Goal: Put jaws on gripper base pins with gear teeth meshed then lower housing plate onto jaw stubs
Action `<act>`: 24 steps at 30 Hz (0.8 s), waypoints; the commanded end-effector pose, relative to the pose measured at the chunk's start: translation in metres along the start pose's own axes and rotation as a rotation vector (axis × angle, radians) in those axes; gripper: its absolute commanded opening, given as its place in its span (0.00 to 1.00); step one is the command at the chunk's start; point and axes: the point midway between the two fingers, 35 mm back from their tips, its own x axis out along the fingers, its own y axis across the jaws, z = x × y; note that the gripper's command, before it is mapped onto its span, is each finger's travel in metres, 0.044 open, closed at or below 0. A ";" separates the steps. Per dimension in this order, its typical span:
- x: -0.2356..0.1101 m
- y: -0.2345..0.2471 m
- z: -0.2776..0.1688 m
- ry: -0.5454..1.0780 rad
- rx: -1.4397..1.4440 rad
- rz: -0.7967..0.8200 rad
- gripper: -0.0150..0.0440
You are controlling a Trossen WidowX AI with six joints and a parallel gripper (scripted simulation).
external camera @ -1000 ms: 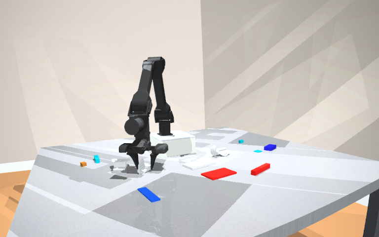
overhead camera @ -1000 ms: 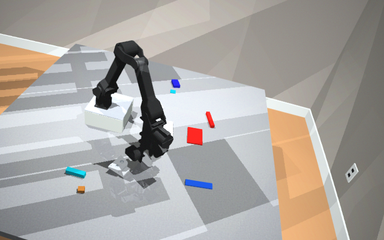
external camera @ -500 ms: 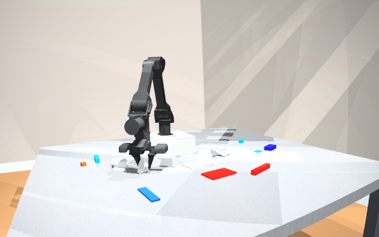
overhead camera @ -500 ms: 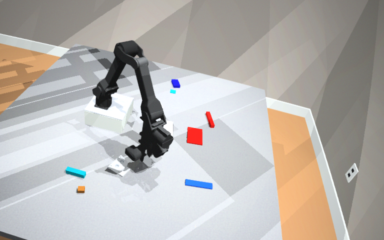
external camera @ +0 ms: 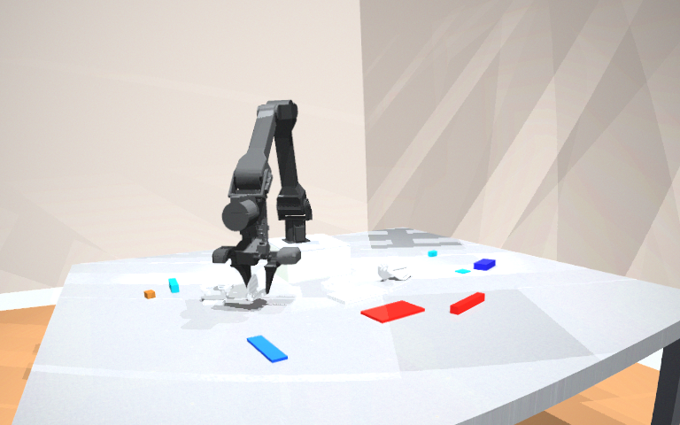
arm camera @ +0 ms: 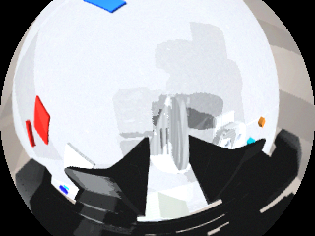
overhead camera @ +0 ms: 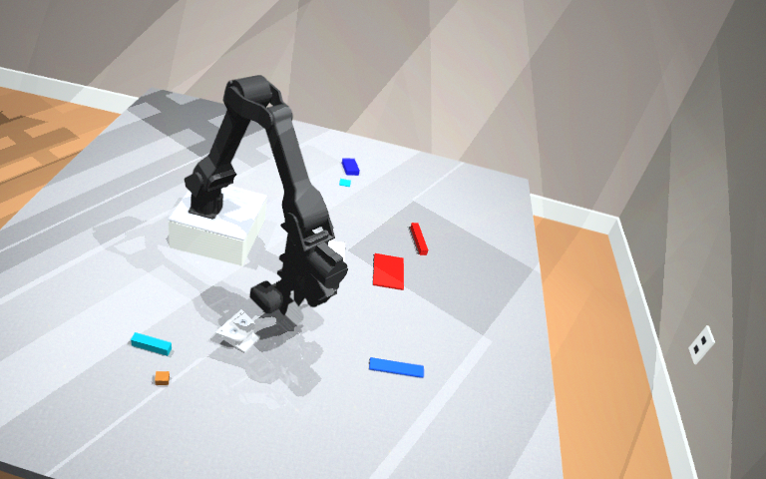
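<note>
From where I stand, the top view has the gripper (overhead camera: 287, 311) (external camera: 258, 289) (arm camera: 164, 138) low over the table (overhead camera: 316, 429) (external camera: 165, 373) (arm camera: 113, 49). At its eight o'clock lies a white piece with dark round marks (overhead camera: 236, 328) (arm camera: 230, 135), and farther that way an orange block (overhead camera: 162, 378) (external camera: 149, 294) (arm camera: 262, 121). The red plate (overhead camera: 388, 271) (external camera: 392, 311) (arm camera: 42, 120) is at two o'clock, the blue bar (overhead camera: 396, 367) (external camera: 266, 348) (arm camera: 105, 5) at four.

In the exterior view, the fingers point down, closed on an upright white part (external camera: 253, 286) (arm camera: 180, 134). Low white shapes sit just to nine o'clock of it, too washed out to separate. At three o'clock are a pale flat plate (external camera: 351, 297) and, beyond it, a curled white piece (external camera: 388, 272). I can't tell which is the housing plate.

Through the wrist view, the upright part stands between the two black fingertips, gripped. The marked piece is close by at three o'clock, apart from it; the red plate is at nine, the blue bar toward eleven.
</note>
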 end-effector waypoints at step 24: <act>-0.055 0.009 0.000 -0.015 -0.020 0.007 0.48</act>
